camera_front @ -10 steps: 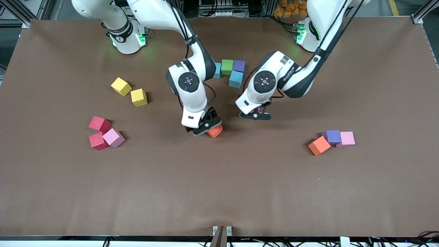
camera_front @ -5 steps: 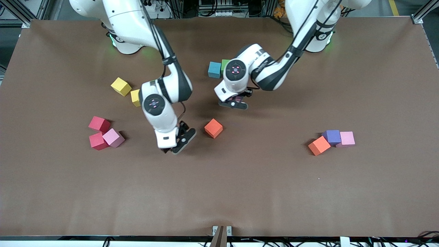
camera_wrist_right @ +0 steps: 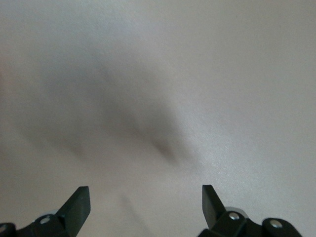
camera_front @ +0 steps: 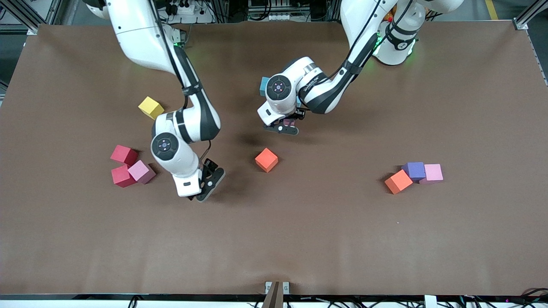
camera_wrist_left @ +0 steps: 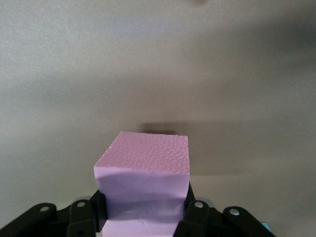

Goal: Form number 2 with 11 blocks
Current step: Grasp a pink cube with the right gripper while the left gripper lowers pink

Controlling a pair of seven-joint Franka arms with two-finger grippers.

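Left gripper [camera_front: 286, 127] clenched on pink cube [camera_wrist_left: 143, 185] above table [camera_front: 342, 235], right gripper [camera_front: 205, 188] released, empty, over bare table near orange cube [camera_front: 266, 160]

hidden: cyan block [camera_front: 262, 86] mostly under left arm; cut off: pink block [camera_wrist_left: 143, 185] at frame edge

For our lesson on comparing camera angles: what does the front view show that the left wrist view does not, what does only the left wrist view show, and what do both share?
Only the front view: the whole brown table, both arms, the open, empty right claw over bare table, and loose blocks such as the orange block and a yellow cube.
Only the left wrist view: the pink block seen plainly, pinched between the fingers.
Both: the left claw shut on that block, above the table.
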